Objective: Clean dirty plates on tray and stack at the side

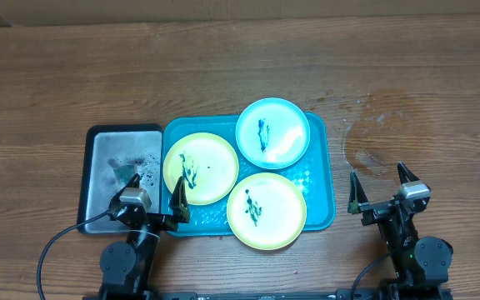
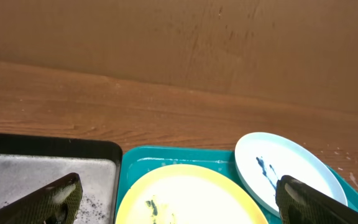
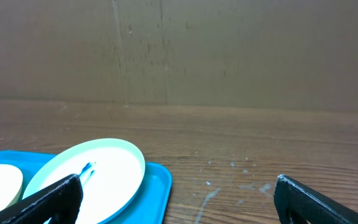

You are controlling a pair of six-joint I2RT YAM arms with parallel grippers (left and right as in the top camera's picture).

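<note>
A wooden table [image 1: 223, 67] of brown grain filled the scene. Beyond the table's far edge rose a plain brown wall [image 2: 229, 37]. Whitish smears [image 1: 373, 125] marked the table's right side under even light.

The surface [image 1: 240, 67] is matt, grained wood with pale smudges at the right. The tray [image 1: 322, 187] is glossy plastic with a finely textured floor. The blue plate [image 1: 273, 133] and yellow-green plates [image 1: 201, 167] look like smooth, shiny plastic. The grey tray [image 1: 111, 158] is dull, speckled metal.
</note>
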